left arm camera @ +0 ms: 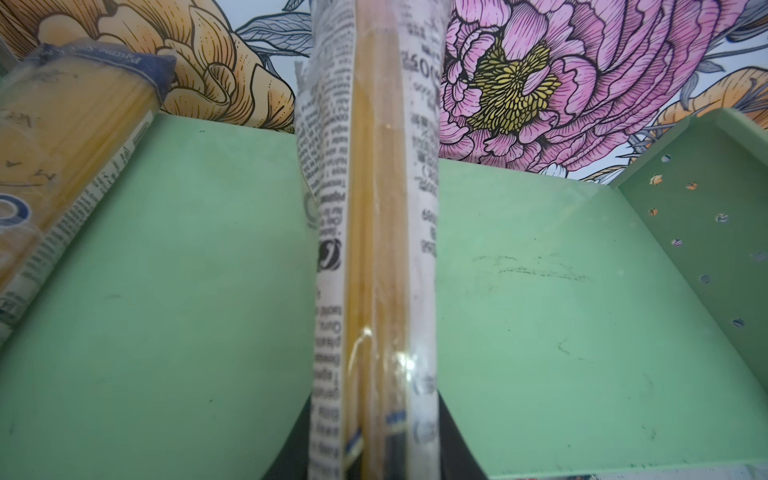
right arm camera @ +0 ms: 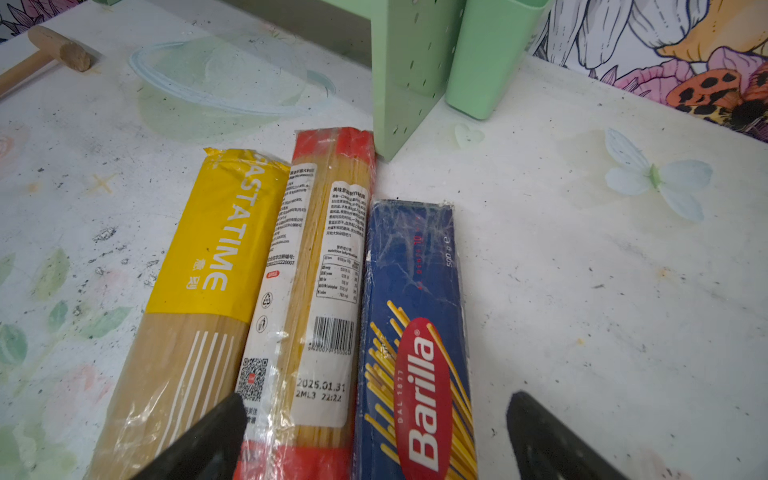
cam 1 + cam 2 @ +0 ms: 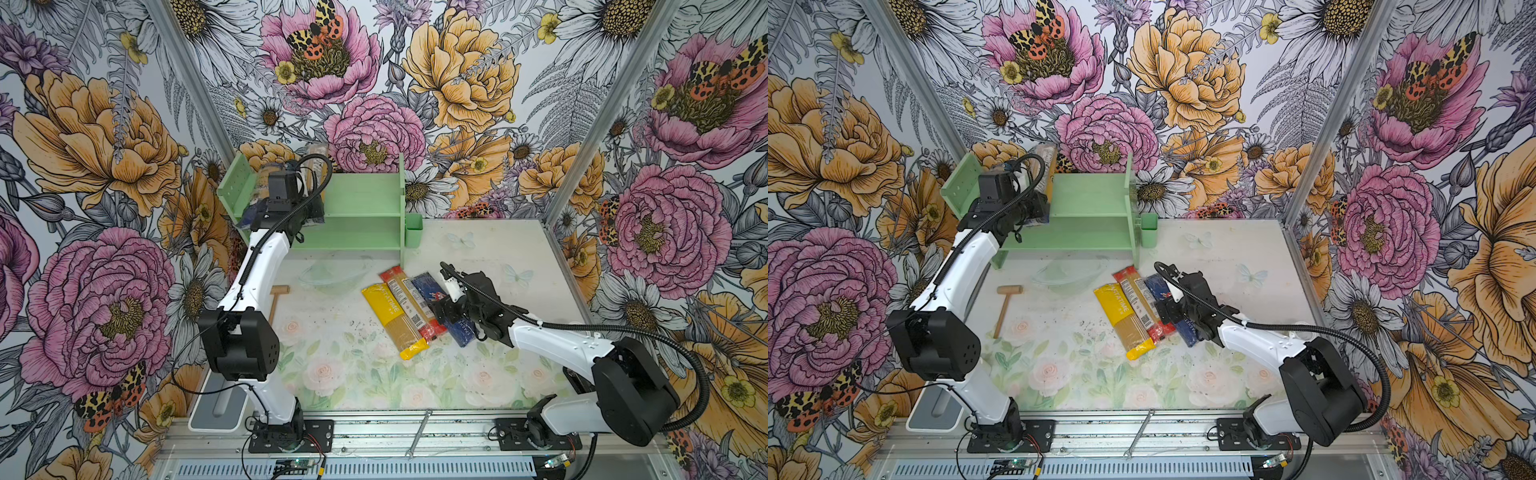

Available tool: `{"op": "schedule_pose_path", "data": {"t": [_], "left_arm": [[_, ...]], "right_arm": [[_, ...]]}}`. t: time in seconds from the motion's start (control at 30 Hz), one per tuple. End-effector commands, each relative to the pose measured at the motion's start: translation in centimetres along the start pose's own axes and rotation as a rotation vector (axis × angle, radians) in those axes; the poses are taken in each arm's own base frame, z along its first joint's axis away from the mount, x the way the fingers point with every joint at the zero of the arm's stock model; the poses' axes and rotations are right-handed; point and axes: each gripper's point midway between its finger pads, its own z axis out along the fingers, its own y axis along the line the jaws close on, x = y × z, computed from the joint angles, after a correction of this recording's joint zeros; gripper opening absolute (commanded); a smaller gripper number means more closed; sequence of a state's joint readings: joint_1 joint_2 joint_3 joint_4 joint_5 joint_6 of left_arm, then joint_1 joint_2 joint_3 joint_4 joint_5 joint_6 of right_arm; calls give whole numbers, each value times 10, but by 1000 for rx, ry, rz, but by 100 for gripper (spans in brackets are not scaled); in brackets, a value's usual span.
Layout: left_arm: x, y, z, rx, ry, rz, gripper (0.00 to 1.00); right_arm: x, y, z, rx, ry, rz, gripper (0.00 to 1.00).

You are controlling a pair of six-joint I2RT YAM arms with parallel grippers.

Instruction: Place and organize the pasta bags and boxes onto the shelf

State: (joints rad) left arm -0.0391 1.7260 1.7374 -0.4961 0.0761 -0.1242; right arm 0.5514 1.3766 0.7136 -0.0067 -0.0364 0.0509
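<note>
- We see the clear spaghetti bag (image 1: 374, 249) pinched edge-on between the closed jaws of the left gripper (image 1: 374, 457). It sticks out over the top tier of the mint-green shelf (image 3: 365, 195), and its far end reaches past the shelf's back edge. We cannot tell whether it touches the board.
- A second clear bag (image 1: 62, 145) with a dark blue end lies on the same tier, beside the held one and nearer the left side panel.
- On the table (image 3: 478, 270) in front of the shelf, three packs lie side by side and touching: the yellow bag (image 3: 392, 320), the red-ended bag (image 3: 411, 301) and the Barilla box (image 3: 432, 291).
- The right gripper (image 2: 374, 436) hangs low over their near ends with its jaws wide apart and holds nothing. One finger is above the seam between the yellow and red-ended bags, the other past the box.
- A green cup (image 3: 413, 235) sits at the shelf's right side.
- A wooden mallet (image 3: 277, 303) rests farther left.
- The table has a pale rose print, scuffed. The walls (image 3: 457, 83) carry large flowers.
</note>
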Motion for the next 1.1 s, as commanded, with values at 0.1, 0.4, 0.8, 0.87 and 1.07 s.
{"op": "schedule_pose_path", "data": {"t": [0.1,0.4,0.8,0.87,1.07], "left_arm": [[-65,-14,-21,42,-218,17,7],[-60,-14,-17,45,-205,15,18],[-54,-11,-14,34,-195,17,27],[-53,-11,-14,34,-193,15,27],[-48,-11,-10,35,-183,18,29]], "right_arm": [[-10,-3,-11,24,-44,-16,99],[-10,-4,-13,27,-48,-10,100],[-11,-5,-16,30,-54,-9,99],[-11,-5,-16,29,-55,-8,99],[-10,-5,-17,32,-54,-8,99]]}}
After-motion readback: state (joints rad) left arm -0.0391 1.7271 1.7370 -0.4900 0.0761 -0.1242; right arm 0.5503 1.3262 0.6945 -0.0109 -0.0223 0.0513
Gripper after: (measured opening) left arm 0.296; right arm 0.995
